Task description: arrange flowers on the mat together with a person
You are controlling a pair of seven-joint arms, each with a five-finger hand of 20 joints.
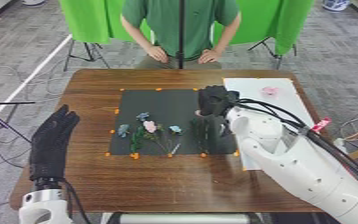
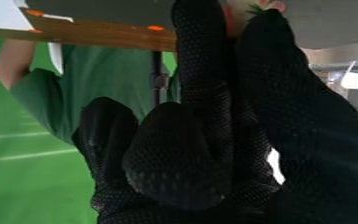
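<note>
Right hand (image 1: 214, 101): above the right part of the black mat (image 1: 162, 100), thumb and finger pinching a cream flower (image 2: 276, 6), bloom and a bit of green at the fingertips. Left hand (image 1: 54, 142): fingers straight, released, left of the mat. Blue flower (image 1: 123, 131) on the mat, nearest the left fingers. Pink bloom (image 1: 150, 126) also on the mat, between the two hands' fingers.

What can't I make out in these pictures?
- Head view: part of the cream flower, behind the right robot hand.
- Right wrist view: its edge, cut off at the top.
- Head view: part of the white sheet, under the right arm.
- Head view: the mat flowers' petals, too small.
</note>
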